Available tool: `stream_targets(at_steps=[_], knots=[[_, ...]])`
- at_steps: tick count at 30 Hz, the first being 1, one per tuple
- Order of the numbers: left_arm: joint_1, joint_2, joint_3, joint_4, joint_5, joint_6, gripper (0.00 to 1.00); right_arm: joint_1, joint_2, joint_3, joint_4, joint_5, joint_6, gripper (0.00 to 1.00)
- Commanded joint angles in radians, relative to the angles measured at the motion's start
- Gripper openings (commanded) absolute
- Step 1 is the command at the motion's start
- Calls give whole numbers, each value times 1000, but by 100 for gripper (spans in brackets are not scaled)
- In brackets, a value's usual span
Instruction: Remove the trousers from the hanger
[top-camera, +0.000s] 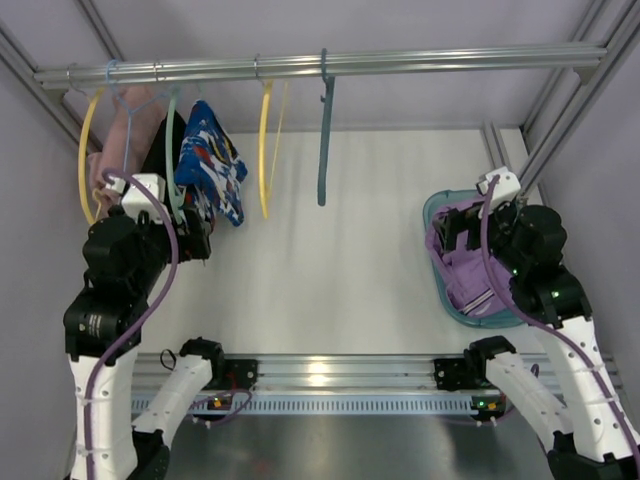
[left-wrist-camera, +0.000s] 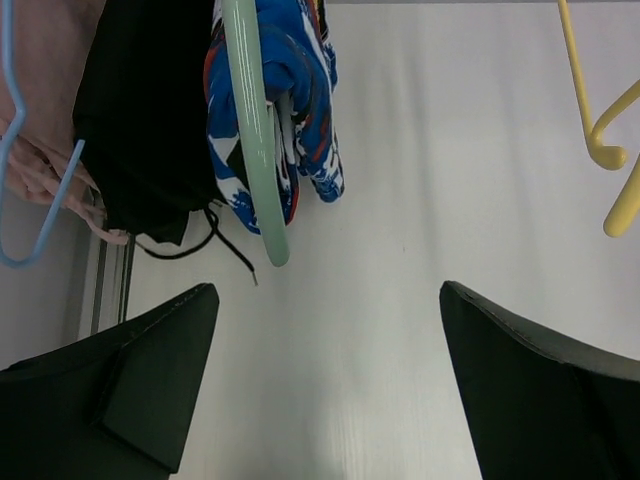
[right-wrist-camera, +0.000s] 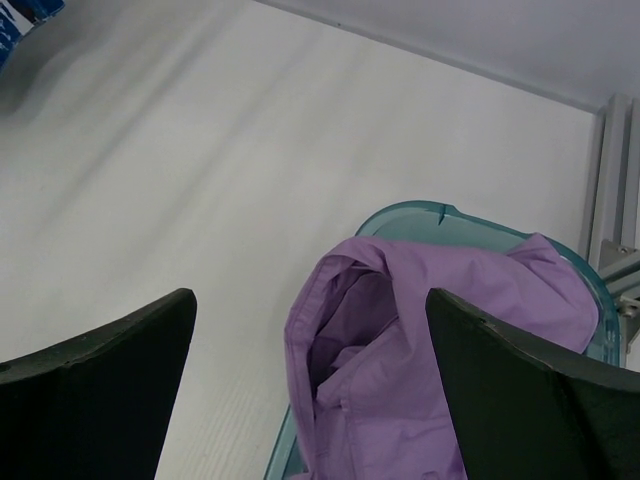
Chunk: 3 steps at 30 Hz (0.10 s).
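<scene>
Rail: a silver metal rail (top-camera: 400, 62) spans the far side above the white desk (top-camera: 340, 270).

On the rail, left to right:
- a thin yellow plastic hanger (top-camera: 86, 150) at the far left
- a pale-blue wire hanger (left-wrist-camera: 12, 150)
- a pink cloth garment (top-camera: 130, 140)
- a black cloth garment (left-wrist-camera: 140, 120), touching the pink one, with a thin black cord dangling below it
- a pale-green plastic hanger (left-wrist-camera: 255, 130) beside the blue-red-white patterned garment (top-camera: 212, 165)
- a second yellow plastic hanger (top-camera: 265, 150), bare
- the thin teal-blue plastic hanger with a hook top (top-camera: 323, 140), bare and clear of its neighbours

Left end effector (left-wrist-camera: 328, 290): fingers spread wide, nothing between them. It sits just near of the black and patterned garments, and the tip of the pale-green hanger is just beyond its gap. This crowded group of clothes stands toward the left end of the rail.

Container: a translucent teal plastic basket (right-wrist-camera: 420, 215) stands on the right side of the desk, well apart from the teal-blue hanger.

Contents: the light-purple soft cloth trousers (right-wrist-camera: 400, 380) lie bunched in the basket. Cloth is draped over the left rim, and a striped waistband shows at the near side in the top view. The trousers are off the hanger.

Right end effector (right-wrist-camera: 310, 300): fingers spread wide, over the basket, with the trousers below the gap. Nothing is pinched between the fingers. From the wrist view I cannot tell whether the fingers touch the cloth.
</scene>
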Motion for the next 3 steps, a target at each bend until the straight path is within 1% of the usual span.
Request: stream_targets(at_steps=[1, 3], knots=[[9, 8, 5, -17, -31, -38, 98, -12, -17, 34, -11, -26, 5, 99], [10, 19, 14, -15, -25, -35, 99, -12, -24, 35, -17, -26, 5, 99]])
